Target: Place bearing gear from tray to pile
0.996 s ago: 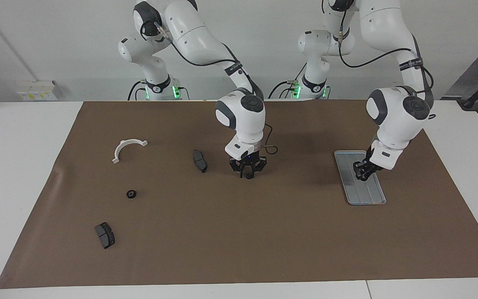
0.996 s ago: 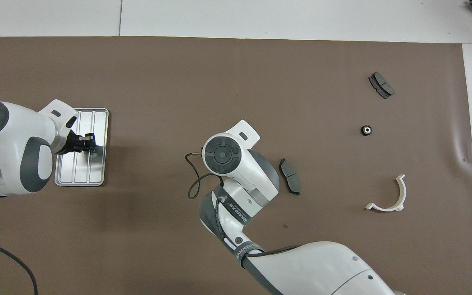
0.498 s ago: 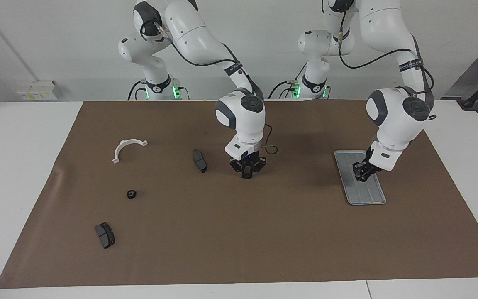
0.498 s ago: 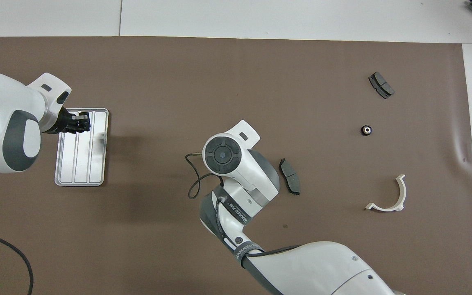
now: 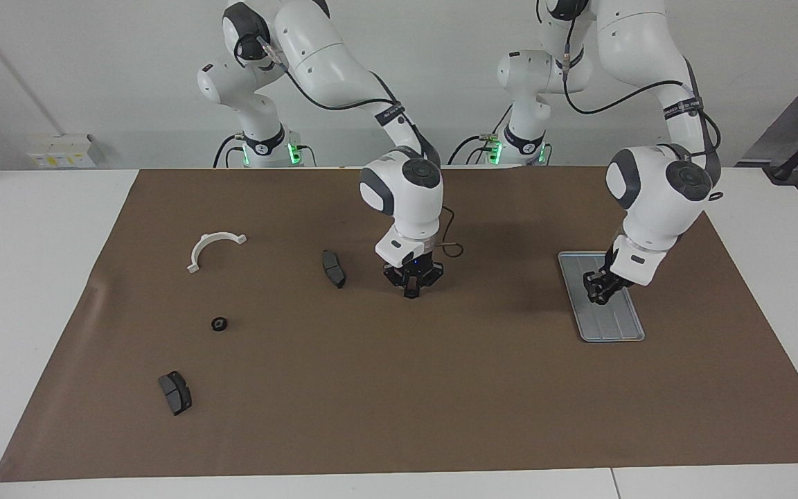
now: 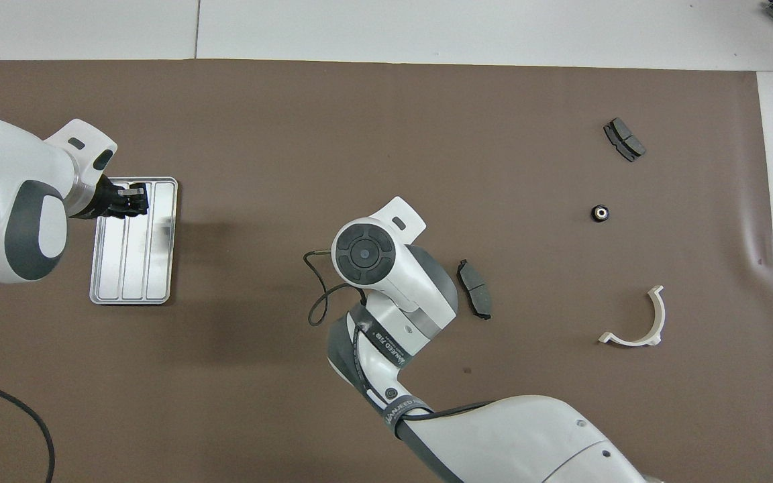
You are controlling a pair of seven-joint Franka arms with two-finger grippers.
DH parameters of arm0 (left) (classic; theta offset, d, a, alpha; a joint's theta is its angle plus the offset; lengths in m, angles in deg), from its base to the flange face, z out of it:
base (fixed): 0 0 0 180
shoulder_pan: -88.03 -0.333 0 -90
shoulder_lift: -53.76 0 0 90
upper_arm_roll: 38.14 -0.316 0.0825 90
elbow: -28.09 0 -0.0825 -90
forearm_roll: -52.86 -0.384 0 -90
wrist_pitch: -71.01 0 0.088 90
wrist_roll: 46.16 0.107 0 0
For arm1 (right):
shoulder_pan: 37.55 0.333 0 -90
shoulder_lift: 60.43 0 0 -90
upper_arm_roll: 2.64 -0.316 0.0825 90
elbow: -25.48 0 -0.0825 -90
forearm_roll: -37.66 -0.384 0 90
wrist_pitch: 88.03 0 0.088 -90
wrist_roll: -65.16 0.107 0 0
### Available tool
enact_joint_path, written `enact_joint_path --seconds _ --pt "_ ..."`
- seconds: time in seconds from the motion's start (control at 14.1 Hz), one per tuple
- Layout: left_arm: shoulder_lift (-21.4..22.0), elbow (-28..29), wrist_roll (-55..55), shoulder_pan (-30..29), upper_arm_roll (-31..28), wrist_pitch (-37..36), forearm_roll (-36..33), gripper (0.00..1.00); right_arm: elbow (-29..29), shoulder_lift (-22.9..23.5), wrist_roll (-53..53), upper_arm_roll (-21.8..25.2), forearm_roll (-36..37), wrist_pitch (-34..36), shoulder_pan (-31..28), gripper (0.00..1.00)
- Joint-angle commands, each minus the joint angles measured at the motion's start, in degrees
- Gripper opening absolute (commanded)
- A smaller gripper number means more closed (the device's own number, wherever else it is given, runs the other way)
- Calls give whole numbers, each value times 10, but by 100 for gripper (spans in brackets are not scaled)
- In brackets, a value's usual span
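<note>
- The bearing gear [image 5: 219, 324], a small black ring-shaped part, lies on the brown mat [image 5: 399, 388] toward the right arm's end of the table, out among the pile and not on the tray; nothing touches it.
- Around it, each well apart: the white half-ring bracket [image 5: 213, 249] lies nearer to the robots, one dark brake pad [image 5: 175, 392] lies farther from the robots, near the mat's corner at that end, and a second brake pad [image 5: 334, 268] lies toward the middle of the mat.
- The right gripper [image 5: 411, 291] hangs low over the mat's middle, just beside the second brake pad; its fingers are a little parted and it holds nothing.
- In the overhead view the right arm's wrist covers this gripper entirely, and a loop of black cable [image 6: 319, 295] shows beside it.
- The tray [image 5: 610, 326] lies at the left arm's end of the mat, well apart from the pile; its ridged floor shows bare where the arm does not cover it.
- The left gripper [image 5: 598, 294] is over the tray's half farther from the robots, pointing almost straight down. I cannot tell whether its fingers are parted or whether they grip anything; it reads as one dark cluster.
- Nothing stands between the tray and the pile except the right arm.
</note>
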Motion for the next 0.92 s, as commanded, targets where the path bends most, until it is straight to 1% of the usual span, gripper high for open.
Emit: enact_joint_path --seconds 0.0,0.14,0.28,0.36,0.5,0.64,0.78,0.85 --pt "-7 -15 -46 33 -5 -9 6 0 5 -46 4 -1 3 40 -22 0" --pt "-7 -16 -100 72 -5 -2 6 0 18 -96 -20 -1 3 68 -60 0" --pt "-7 -20 -162 118 -5 4 6 0 18 -121 -57 -1 3 88 -109 0" --pt "-7 -20 -195 147 -6 9 6 0 17 -126 -79 -1 3 89 -134 0" --pt "-9 -20 -252 196 -5 47 6 0 16 -123 -131 -1 3 81 -184 0" --pt "-18 -22 -272 246 -5 57 6 0 16 -120 -186 -1 1 74 -232 0" --pt "-47 -36 -285 294 -6 60 6 0 19 -114 -230 -2 -11 40 -271 0" --pt "-60 -39 -303 312 -6 71 6 0 19 -105 -252 -2 -40 25 -290 0"
